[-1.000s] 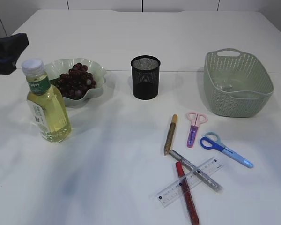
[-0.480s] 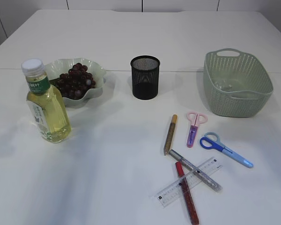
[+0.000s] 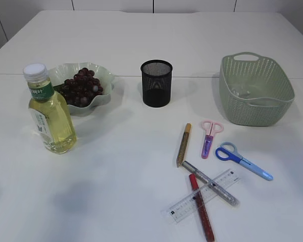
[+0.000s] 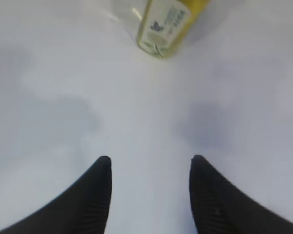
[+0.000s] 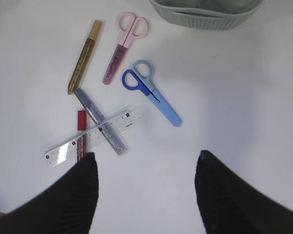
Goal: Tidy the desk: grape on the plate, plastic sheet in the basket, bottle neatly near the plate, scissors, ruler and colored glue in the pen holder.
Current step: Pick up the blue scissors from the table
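Observation:
Dark grapes (image 3: 81,86) lie on the pale green plate (image 3: 105,75), and the yellow bottle (image 3: 50,113) stands upright just in front of it. A faint glossy sheet (image 3: 245,95) shows inside the basket (image 3: 278,108). Pink scissors (image 5: 124,46), blue scissors (image 5: 151,92), a gold glue stick (image 5: 84,56), a silver one (image 5: 100,122), a red one (image 5: 81,131) and the clear ruler (image 5: 88,137) lie on the table. My right gripper (image 5: 146,155) hangs open above them, empty. My left gripper (image 4: 150,158) is open over bare table, short of the bottle (image 4: 168,24).
The black mesh pen holder (image 3: 156,83) stands upright at the centre back, between the plate and the basket. Only a sliver of the right arm shows in the exterior view. The ruler (image 3: 204,201) lies across the red and silver glue sticks near the front edge.
The left arm, seen one second ago at the left edge of the exterior view beside the bottle, has left that view. The objects on the table have not moved.

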Controlling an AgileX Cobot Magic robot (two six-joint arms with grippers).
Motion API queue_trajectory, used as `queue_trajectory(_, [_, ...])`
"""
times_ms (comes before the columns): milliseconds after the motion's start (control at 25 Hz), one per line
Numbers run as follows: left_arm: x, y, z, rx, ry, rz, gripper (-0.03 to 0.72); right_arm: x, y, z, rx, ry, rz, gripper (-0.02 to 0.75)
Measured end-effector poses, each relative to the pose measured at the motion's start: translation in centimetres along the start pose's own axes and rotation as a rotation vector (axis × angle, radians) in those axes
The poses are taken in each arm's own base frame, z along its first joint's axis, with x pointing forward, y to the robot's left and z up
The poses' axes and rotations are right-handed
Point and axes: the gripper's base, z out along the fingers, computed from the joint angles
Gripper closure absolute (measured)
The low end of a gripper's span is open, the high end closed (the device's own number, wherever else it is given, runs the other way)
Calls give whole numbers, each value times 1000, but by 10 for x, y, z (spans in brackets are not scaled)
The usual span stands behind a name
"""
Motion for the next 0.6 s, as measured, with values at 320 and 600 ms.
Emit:
queue_trajectory(320, [11, -5, -15, 18, 223, 17, 302, 0, 11, 3, -24, 8, -162, 247])
queue_trajectory(600, [23, -3, -22, 7, 347, 32, 305, -7, 32, 39, -77, 115, -366, 247])
